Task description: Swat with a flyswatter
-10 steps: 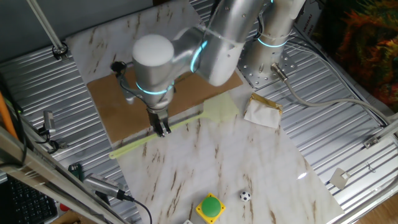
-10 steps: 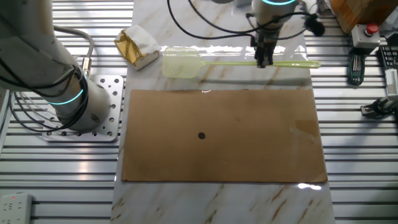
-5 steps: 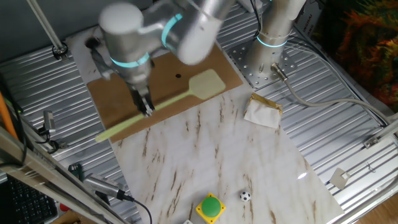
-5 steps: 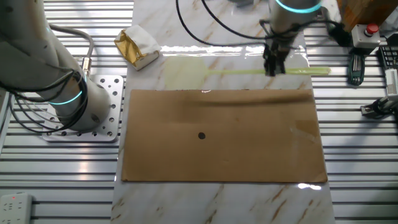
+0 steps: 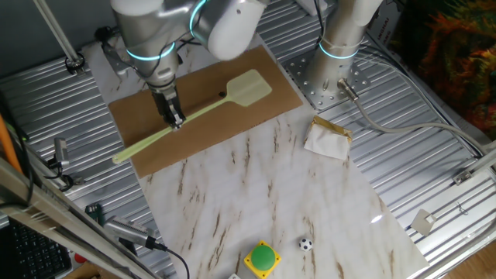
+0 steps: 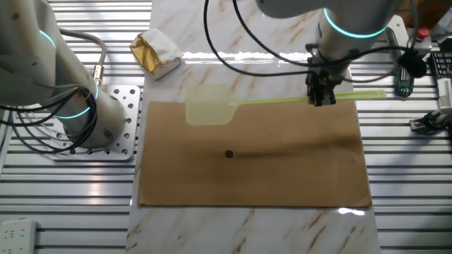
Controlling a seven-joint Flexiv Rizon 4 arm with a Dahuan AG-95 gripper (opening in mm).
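Observation:
My gripper (image 5: 175, 120) (image 6: 323, 100) is shut on the handle of the pale yellow-green flyswatter (image 5: 203, 108) (image 6: 272, 104) and holds it in the air above the brown board (image 5: 209, 128) (image 6: 282, 169). The handle runs across the board's width. The mesh head (image 5: 248, 87) (image 6: 208, 111) hovers over the board near a small dark spot (image 6: 229, 154) (image 5: 223, 96). The swatter casts a shadow on the board.
A crumpled white-and-tan paper packet (image 5: 327, 138) (image 6: 157, 53) lies on the marble sheet (image 5: 263, 194) beside the board. A green button on a yellow base (image 5: 263, 258) and a small black-and-white ball (image 5: 305, 244) sit at the sheet's near end. The arm's base (image 6: 85, 120) stands beside the board.
The gripper has lifted the flyswatter off the marble sheet and carried it over the brown board. The head now hangs near the dark spot.

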